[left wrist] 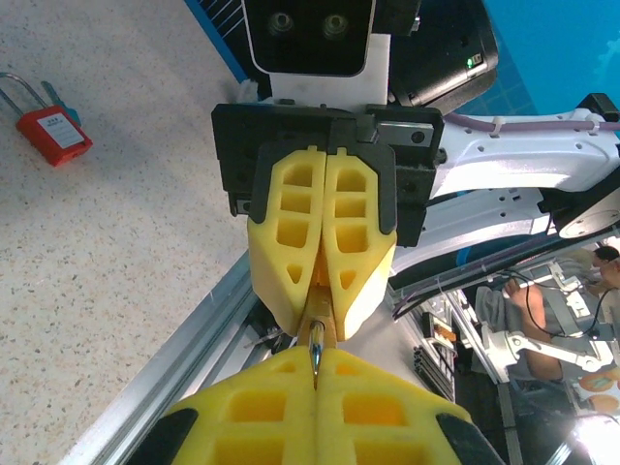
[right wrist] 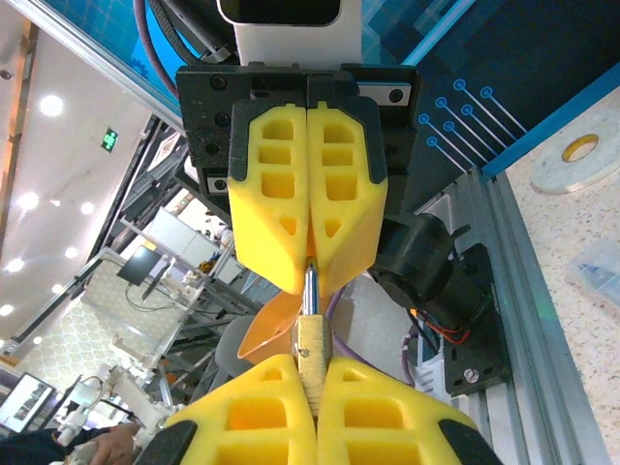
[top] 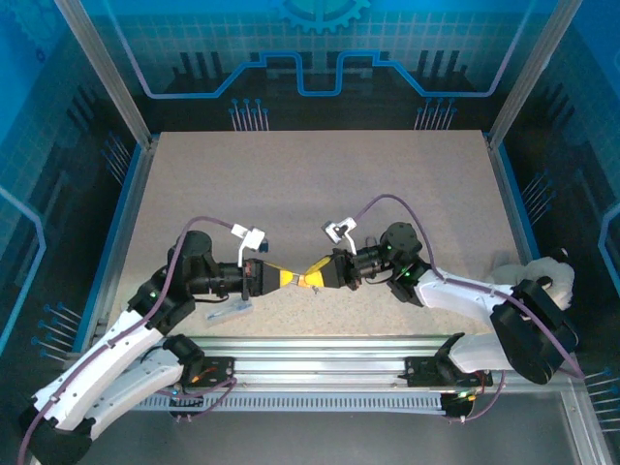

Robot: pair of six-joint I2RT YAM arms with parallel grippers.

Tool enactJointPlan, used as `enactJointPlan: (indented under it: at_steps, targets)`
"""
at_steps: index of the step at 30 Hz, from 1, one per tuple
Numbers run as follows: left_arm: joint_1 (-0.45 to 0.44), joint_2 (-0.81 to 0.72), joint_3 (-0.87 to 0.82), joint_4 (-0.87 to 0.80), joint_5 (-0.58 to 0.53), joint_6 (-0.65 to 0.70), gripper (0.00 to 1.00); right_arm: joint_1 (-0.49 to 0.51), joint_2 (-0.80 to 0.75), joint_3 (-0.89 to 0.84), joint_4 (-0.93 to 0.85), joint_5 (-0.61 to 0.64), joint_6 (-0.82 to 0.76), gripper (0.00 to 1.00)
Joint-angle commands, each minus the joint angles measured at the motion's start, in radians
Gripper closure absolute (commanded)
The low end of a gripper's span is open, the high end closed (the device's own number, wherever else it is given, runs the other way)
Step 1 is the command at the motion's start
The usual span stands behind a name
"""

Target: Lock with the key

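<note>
High above the front part of the table, my left gripper [top: 290,279] and right gripper [top: 316,278] meet tip to tip. In the left wrist view the left gripper [left wrist: 317,376] is shut on a padlock's shackle. Only part of the metal shows; its curved end is hidden between the yellow pads. The shackle runs into a small brass-coloured padlock [right wrist: 311,351], on which the right gripper [right wrist: 312,380] is shut. From the right wrist, the shackle spans the short gap between the padlock and the left gripper's fingers [right wrist: 276,223].
A red padlock [left wrist: 54,133] with a silver shackle lies on the speckled table [top: 320,184], a small blue piece beside it. A greyish flat item [top: 229,312] lies by the left arm. A tape roll [right wrist: 581,149] sits at the table's side. The aluminium rail [top: 320,351] runs along the front.
</note>
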Motion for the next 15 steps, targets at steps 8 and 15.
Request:
enactJointPlan:
  at_steps: [8, 15]
  targets:
    - [-0.025, 0.001, -0.066, 0.096, -0.006, -0.055, 1.00, 0.069, -0.026, 0.077, -0.071, 0.105, -0.088, 1.00]
    - [-0.042, -0.015, -0.110, 0.173, -0.035, -0.092, 1.00, 0.104, 0.016, 0.114, -0.063, 0.131, -0.089, 1.00]
